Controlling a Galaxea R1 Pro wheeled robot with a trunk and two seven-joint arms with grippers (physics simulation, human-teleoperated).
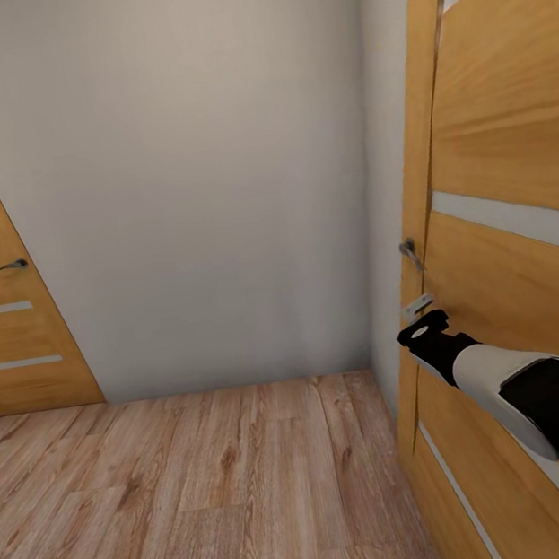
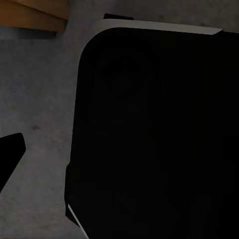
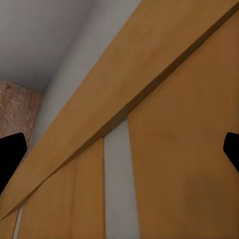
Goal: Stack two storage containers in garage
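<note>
The two storage containers are out of view. My right gripper (image 1: 422, 325) is held against the light wooden door (image 1: 516, 276) on the right, just below its metal handle (image 1: 409, 250). In the right wrist view this gripper (image 3: 119, 154) is open, both black fingertips (image 3: 10, 152) spread wide and the door's panels close in front with nothing between them. The left gripper (image 2: 119, 154) hangs beside my dark body (image 2: 159, 129), one black fingertip (image 2: 10, 152) showing at the frame's edge over a grey mottled surface (image 2: 40, 99).
I stand in a narrow hallway with a light wood-plank floor (image 1: 199, 502) and a white wall (image 1: 189, 176) ahead. A second wooden door (image 1: 1, 299), shut, is at the far left. Free floor lies ahead and to the left.
</note>
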